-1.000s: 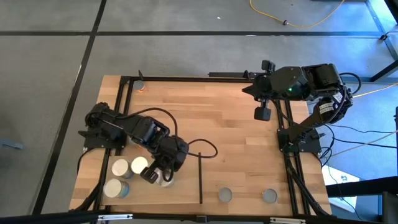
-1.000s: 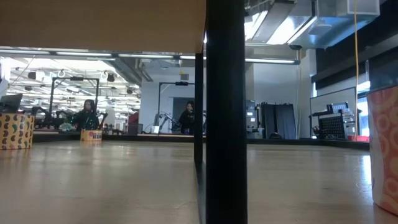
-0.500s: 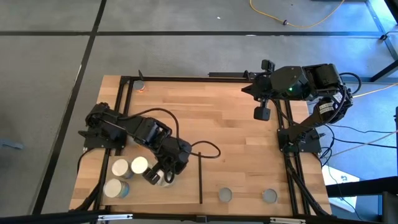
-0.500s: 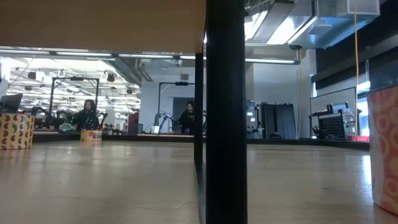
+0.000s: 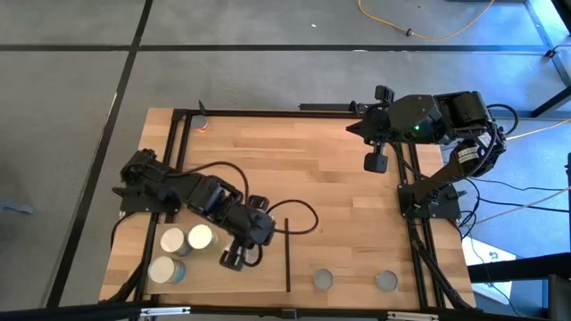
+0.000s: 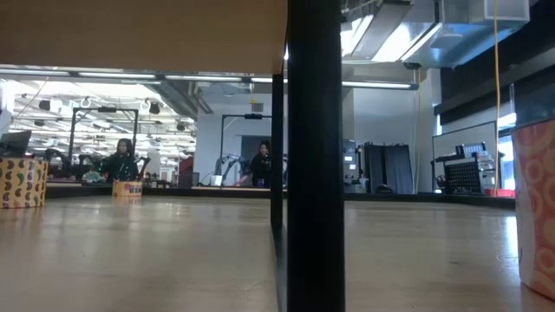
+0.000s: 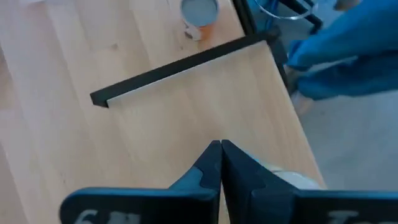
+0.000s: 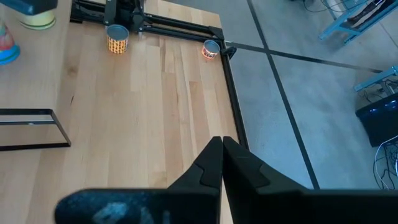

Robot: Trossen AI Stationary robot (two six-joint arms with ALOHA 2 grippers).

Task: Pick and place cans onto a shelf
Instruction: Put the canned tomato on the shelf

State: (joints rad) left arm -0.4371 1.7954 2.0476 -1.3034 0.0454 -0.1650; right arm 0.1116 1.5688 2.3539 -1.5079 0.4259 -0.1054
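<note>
While both arms' jaws sit together, cream-topped cans [image 5: 186, 239] stand upright.

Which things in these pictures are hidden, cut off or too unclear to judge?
- High view: the left gripper covers the spot under it, so whether a can stands there is hidden.
- Left wrist view: a pale round top is half behind the fingers.
- Low view: a black post blocks the middle, and a can is cut by the right edge.
- High view: labels of two grey-topped cans are too small.
</note>
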